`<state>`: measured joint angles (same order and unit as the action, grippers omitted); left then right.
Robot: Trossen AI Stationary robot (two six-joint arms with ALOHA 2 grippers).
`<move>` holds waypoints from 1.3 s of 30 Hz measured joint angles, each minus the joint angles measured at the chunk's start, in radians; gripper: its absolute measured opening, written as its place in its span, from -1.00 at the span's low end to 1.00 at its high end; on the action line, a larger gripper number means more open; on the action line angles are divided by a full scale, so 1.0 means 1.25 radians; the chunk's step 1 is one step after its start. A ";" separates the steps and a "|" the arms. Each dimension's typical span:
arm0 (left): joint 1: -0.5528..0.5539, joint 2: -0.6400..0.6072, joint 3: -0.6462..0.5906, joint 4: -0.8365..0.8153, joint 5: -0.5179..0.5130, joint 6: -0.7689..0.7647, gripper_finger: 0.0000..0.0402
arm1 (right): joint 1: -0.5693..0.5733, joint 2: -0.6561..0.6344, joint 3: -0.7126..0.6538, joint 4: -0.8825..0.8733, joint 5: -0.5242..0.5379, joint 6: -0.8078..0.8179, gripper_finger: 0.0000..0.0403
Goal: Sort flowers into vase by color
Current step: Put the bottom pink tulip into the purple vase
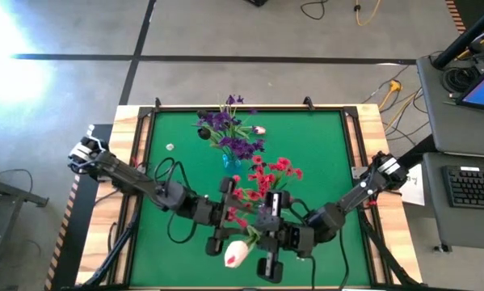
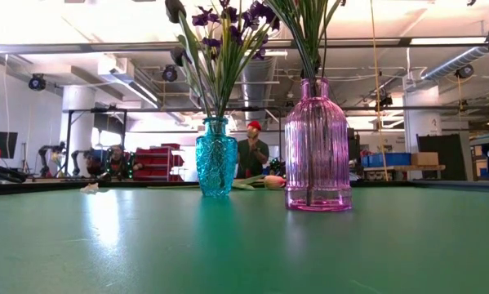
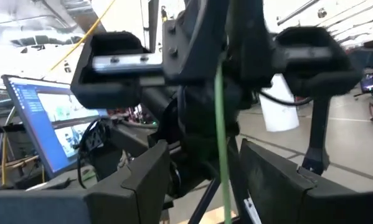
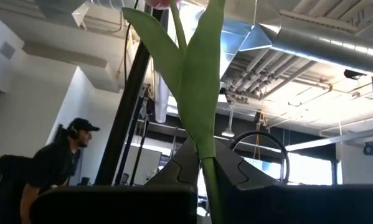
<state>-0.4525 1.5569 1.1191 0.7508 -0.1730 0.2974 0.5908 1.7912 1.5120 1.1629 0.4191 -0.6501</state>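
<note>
Sorting partly done: purple flowers fill my teal vase at twelve o'clock, red flowers the pink vase, while my right pincer, clamped on a tulip, passes its stem through my half-open left pincer at six o'clock.

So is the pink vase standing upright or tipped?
Upright: the pink vase stands on its base on the green table, green stems rising from its neck.
</note>
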 joint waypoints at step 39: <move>0.018 0.000 0.021 -0.156 0.040 -0.142 -1.00 | 0.011 -0.009 0.001 -0.064 0.188 -0.013 -0.95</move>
<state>-0.4294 1.5565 1.1458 0.5563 -0.1234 0.1196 0.6044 1.7804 1.5131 1.0824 0.6542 -0.6667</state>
